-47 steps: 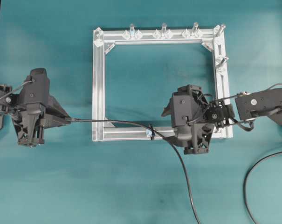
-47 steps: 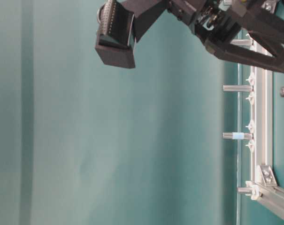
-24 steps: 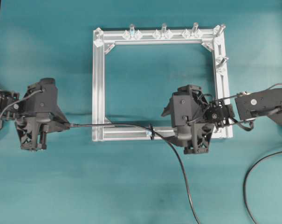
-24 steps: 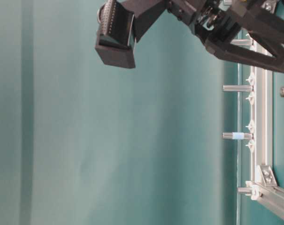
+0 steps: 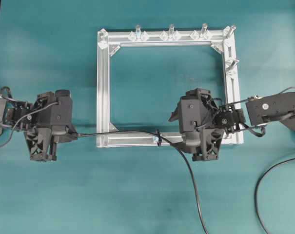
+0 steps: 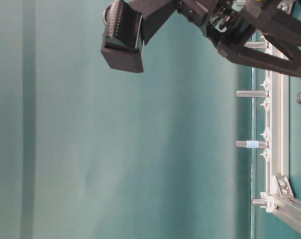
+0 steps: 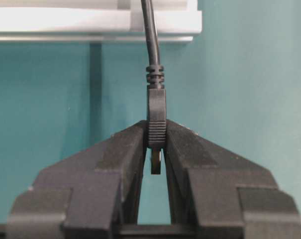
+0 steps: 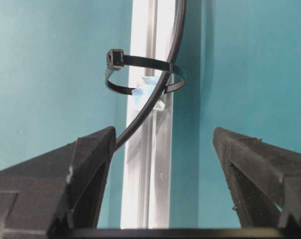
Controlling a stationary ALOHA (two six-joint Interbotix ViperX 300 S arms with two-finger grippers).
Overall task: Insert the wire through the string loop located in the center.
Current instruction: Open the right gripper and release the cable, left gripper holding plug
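Overhead view, wire (image 5: 137,131): thin black cable, running from the left gripper (image 5: 73,136) across the near bar of the silver frame (image 5: 102,87), through the string loop (image 5: 159,137), then curving down over the teal table (image 5: 137,195) to the bottom edge
Overhead view, string loop: tiny black ring standing on the near frame bar, beside the right gripper (image 5: 179,141)
Table-level view, frame (image 6: 278,99): silver bar with clear pegs (image 6: 250,93) sticking out; one peg carries a pale blue band; wire and loop are not visible here
Left wrist view, left gripper (image 7: 156,149): fingers (image 7: 125,149) nearly closed, pinching the ribbed dark plug of the wire (image 7: 156,114); metallic tip shows in the gap between them
Right wrist view, string loop (image 8: 143,74): black zip-tie ring fixed to the frame bar (image 8: 148,174) with a pale blue piece; the wire (image 8: 160,84) passes through it
Right wrist view, right gripper (image 8: 162,149): fingers (image 8: 85,159) spread wide, holding nothing
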